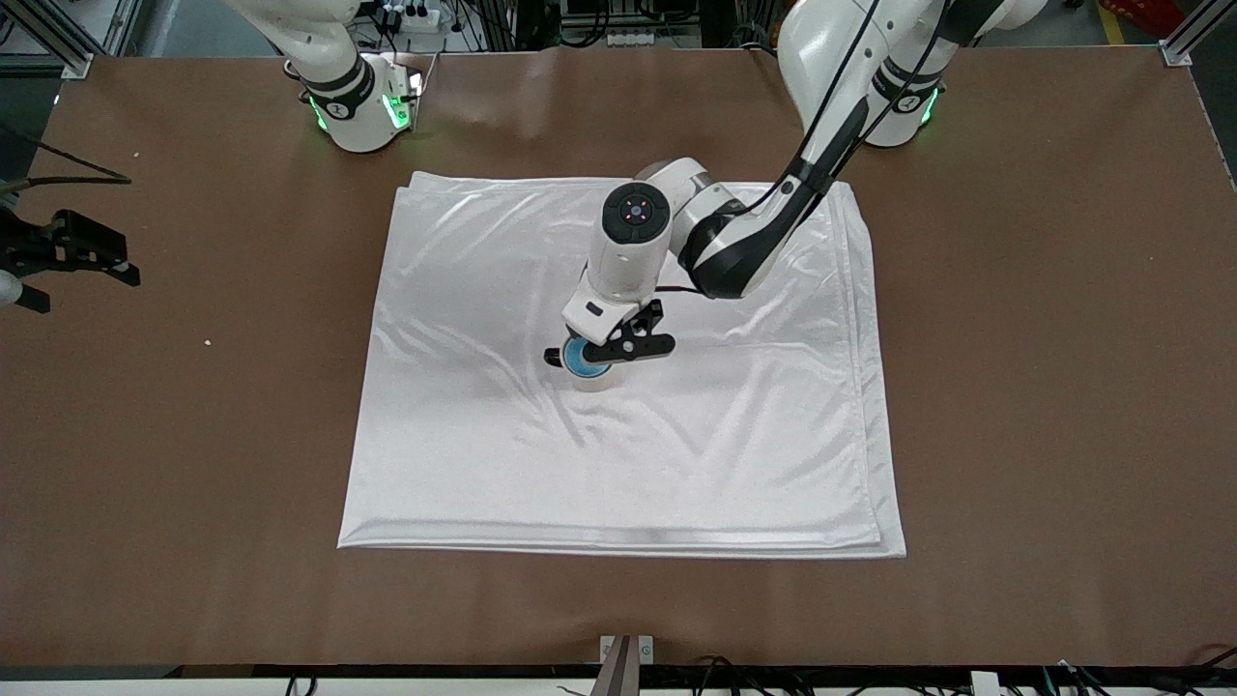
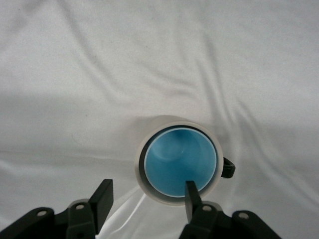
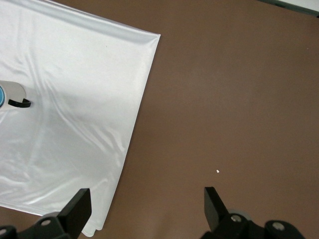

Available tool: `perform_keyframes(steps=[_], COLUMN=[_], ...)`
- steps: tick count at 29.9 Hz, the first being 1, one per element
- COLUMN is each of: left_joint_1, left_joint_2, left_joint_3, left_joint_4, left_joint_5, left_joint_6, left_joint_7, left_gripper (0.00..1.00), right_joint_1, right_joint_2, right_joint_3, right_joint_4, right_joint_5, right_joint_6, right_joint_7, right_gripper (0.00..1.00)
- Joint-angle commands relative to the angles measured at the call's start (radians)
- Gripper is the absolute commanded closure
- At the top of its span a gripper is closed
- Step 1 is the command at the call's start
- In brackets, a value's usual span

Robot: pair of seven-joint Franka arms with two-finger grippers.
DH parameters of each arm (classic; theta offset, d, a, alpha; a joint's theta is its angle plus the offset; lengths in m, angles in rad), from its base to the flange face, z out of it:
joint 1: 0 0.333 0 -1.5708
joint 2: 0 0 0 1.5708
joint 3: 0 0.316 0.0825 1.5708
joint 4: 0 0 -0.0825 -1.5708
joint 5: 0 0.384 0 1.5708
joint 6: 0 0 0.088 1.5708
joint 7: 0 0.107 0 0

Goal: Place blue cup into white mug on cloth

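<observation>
The blue cup (image 1: 585, 359) (image 2: 182, 159) sits upright inside the white mug (image 1: 597, 381) (image 2: 149, 188), which stands near the middle of the cloth (image 1: 676, 464) (image 2: 99, 74). The mug's dark handle (image 2: 228, 168) sticks out to one side. My left gripper (image 1: 606, 352) (image 2: 147, 196) hovers just over the mug's rim, open and holding nothing. One finger (image 2: 192, 195) shows in front of the cup's edge and the other finger (image 2: 102, 195) is outside the mug. My right gripper (image 1: 68, 253) (image 3: 145, 201) waits open over bare table off the cloth, at the right arm's end.
The brown table (image 1: 1015, 387) surrounds the cloth. A small white crumb (image 1: 206, 341) (image 3: 218, 172) lies on it near the right gripper. A metal bracket (image 1: 626, 652) sits at the table edge nearest the front camera.
</observation>
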Motion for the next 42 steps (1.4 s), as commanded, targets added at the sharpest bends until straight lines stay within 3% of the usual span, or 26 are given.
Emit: perform_keyframes(steps=[1, 6, 10, 24, 28, 34, 42], left_joint_1=[-0.008, -0.002, 0.01, 0.187, 0.237, 0.343, 0.452], left_joint_2=[-0.013, -0.044, -0.094, -0.272, -0.323, -0.367, -0.41], left_joint_3=[0.01, 0.01, 0.012, 0.012, 0.009, 0.007, -0.008], left_joint_4=[0.018, 0.018, 0.018, 0.012, 0.012, 0.012, 0.011], left_joint_5=[0.026, 0.035, 0.044, 0.064, 0.115, 0.1, 0.1], left_joint_6=[-0.006, -0.029, -0.125, -0.296, -0.343, -0.385, -0.434], left_joint_7=[-0.01, -0.003, 0.0, 0.022, 0.137, 0.365, 0.514], left_gripper=[0.0, 0.0, 0.0, 0.0, 0.0, 0.0, 0.0], right_joint_1=[0.009, 0.035, 0.043, 0.083, 0.085, 0.124, 0.135], right_joint_2=[-0.04, -0.062, -0.096, -0.148, -0.189, -0.25, -0.249], right_joint_3=[0.008, 0.01, 0.01, -0.02, -0.044, -0.092, -0.118], right_joint_4=[-0.03, -0.046, -0.092, -0.159, -0.222, -0.311, -0.32], right_joint_5=[-0.019, -0.017, -0.017, -0.014, -0.013, -0.011, -0.01], right_joint_6=[-0.008, -0.012, -0.002, 0.021, 0.043, 0.089, 0.098], right_joint_7=[0.116, 0.204, 0.236, 0.256, 0.256, 0.256, 0.256], right_gripper=[0.0, 0.0, 0.0, 0.0, 0.0, 0.0, 0.0])
